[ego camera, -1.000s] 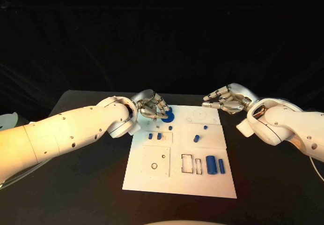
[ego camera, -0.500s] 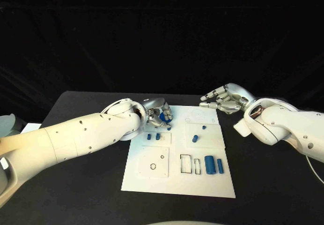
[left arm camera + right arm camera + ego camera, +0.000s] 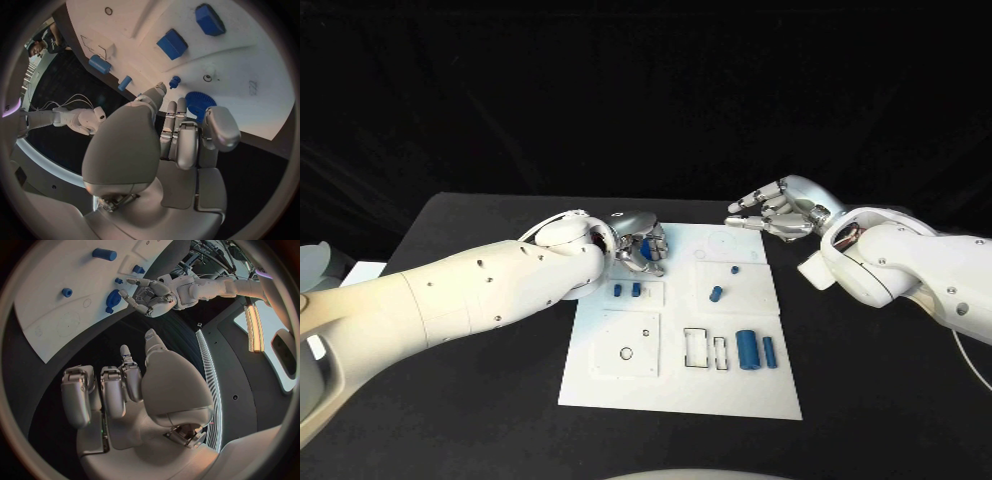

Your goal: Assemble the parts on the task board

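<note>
1. At my left hand's [image 3: 638, 247] fingertips [image 3: 157, 91], loosely curled and empty, sits the blue gear [image 3: 200, 103], near the task board's [image 3: 625, 385] eleven-o'clock corner.
2. My right hand [image 3: 776, 214] hovers curled, holding nothing, off the one-o'clock corner, likely waiting.

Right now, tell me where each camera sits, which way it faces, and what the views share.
Head view: on the robot's head, looking down at the task board; both arms enter.
Left wrist view: behind the left robot hand, facing the blue gear.
Right wrist view: behind the right robot hand, facing across the board's far end.
Shared: the gear and left robot hand show in all three.
</note>
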